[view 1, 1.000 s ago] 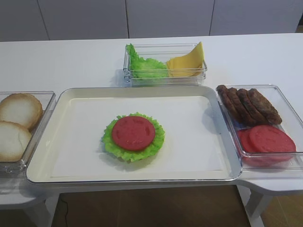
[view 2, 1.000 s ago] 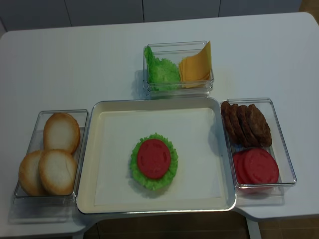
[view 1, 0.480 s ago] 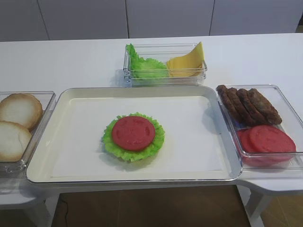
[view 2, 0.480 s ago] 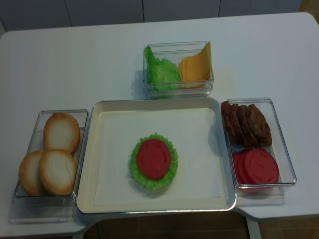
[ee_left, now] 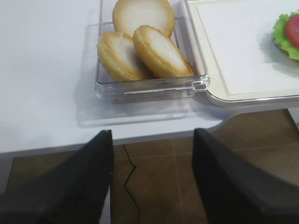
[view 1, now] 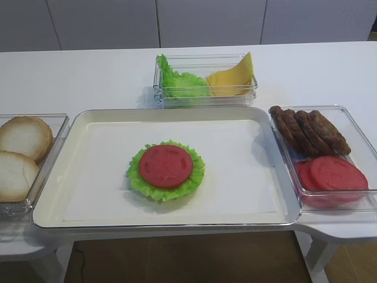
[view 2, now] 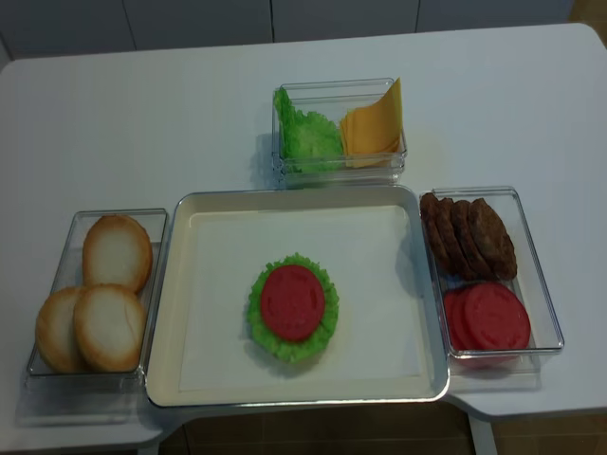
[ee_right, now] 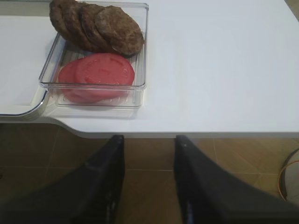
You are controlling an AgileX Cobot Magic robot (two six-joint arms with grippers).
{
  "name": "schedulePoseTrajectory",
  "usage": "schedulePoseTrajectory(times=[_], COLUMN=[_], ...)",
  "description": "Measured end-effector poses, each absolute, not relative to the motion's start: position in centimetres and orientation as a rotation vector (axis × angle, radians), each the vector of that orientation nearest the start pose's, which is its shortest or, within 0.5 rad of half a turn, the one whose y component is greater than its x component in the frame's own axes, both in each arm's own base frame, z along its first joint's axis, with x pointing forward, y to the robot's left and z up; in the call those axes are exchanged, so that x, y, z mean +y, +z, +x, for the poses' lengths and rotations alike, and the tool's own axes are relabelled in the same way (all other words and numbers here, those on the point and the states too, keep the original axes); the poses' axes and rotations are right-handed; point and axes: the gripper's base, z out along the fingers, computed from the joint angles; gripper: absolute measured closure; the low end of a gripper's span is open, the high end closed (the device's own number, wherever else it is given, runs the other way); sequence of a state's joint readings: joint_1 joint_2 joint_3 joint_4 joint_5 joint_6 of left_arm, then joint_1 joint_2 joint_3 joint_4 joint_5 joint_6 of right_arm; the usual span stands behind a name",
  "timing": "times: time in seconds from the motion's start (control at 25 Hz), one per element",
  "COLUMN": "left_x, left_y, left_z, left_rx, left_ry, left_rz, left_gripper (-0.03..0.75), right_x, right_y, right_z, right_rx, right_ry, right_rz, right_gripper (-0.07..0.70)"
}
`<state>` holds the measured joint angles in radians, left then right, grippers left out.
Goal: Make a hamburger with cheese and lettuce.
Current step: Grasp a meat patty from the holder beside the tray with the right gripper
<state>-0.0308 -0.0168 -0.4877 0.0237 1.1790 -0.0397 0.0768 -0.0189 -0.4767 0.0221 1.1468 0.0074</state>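
Observation:
The hamburger [view 1: 166, 170] lies in the middle of the cream tray [view 1: 88, 127] as a frilly green leaf with a red tomato disc on top; it also shows as the hamburger [view 2: 293, 305] and at the edge as the hamburger [ee_left: 287, 35]. Cheese [view 1: 232, 79] slices and lettuce [view 1: 179, 82] share a clear bin behind the tray, seen too as cheese [view 2: 372, 123] and lettuce [view 2: 305, 136]. My right gripper [ee_right: 148, 140] hangs open and empty off the table's front edge, below the patty bin. My left gripper [ee_left: 153, 135] is open and empty below the bun bin. Neither gripper shows in the high views.
A clear bin of pale bun halves [ee_left: 140, 46] stands left of the tray, also bun halves [view 2: 95, 294]. Right of the tray a clear bin holds brown patties [ee_right: 98, 25] and red tomato discs [ee_right: 100, 74]. The white table's front edge [ee_right: 187, 130] runs just ahead of both grippers.

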Motion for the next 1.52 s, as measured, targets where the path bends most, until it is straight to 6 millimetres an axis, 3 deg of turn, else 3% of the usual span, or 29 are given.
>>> schedulePoseTrajectory(times=[0.2,0.36,0.44,0.64,0.8,1.16,1.52], left_x=[0.2,0.2,0.2,0.2,0.2,0.2,0.2], left_y=[26.4,26.4,26.4,26.4,26.4,26.4,26.4], left_z=[-1.1,-1.1,-1.1,-1.1,-1.1,-1.1,-1.1], left_rx=[2.158,2.158,2.158,2.158,2.158,2.158,2.158], left_ry=[-0.012,-0.012,-0.012,-0.012,-0.012,-0.012,-0.012], left_rz=[-0.013,-0.013,-0.013,-0.013,-0.013,-0.013,-0.013], left_gripper=[0.314,0.314,0.314,0.314,0.314,0.314,0.314], right_x=[0.1,0.4,0.7,0.9,1.0,1.6,2.9], right_y=[26.4,27.0,28.0,31.4,33.9,38.7,39.9], right_z=[-0.9,-1.1,-1.6,-1.4,0.5,6.8,14.4], right_rx=[2.133,2.107,2.07,2.039,2.095,2.135,2.23], right_ry=[0.068,0.115,0.167,0.195,0.195,0.223,0.343], right_rz=[-0.076,-0.079,-0.084,-0.087,-0.084,-0.068,-0.037], right_gripper=[0.331,0.203,0.148,0.122,0.123,0.123,0.139])
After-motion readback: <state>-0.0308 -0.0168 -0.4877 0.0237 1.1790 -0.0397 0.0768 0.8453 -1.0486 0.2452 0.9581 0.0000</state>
